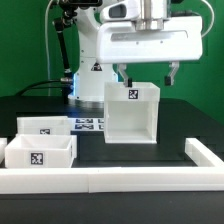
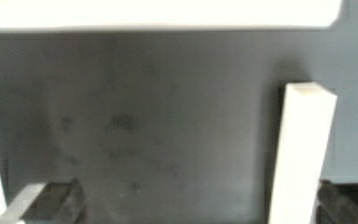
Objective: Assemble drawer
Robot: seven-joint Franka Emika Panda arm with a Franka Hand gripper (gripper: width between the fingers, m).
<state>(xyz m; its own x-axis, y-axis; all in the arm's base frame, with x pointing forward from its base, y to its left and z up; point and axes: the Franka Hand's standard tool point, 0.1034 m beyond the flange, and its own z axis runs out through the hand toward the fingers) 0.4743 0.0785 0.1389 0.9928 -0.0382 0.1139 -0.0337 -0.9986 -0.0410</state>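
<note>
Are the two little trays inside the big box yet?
No, the back tray and the front tray both sit on the table, outside the box.

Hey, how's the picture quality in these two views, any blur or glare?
Exterior view: evenly lit, fairly sharp; the large white plastic cube-like shell is shaded inside. Wrist view: soft throughout; the open gripper is blurred at the frame edge, and the white upright panel looks washed out, nearly textureless.
</note>
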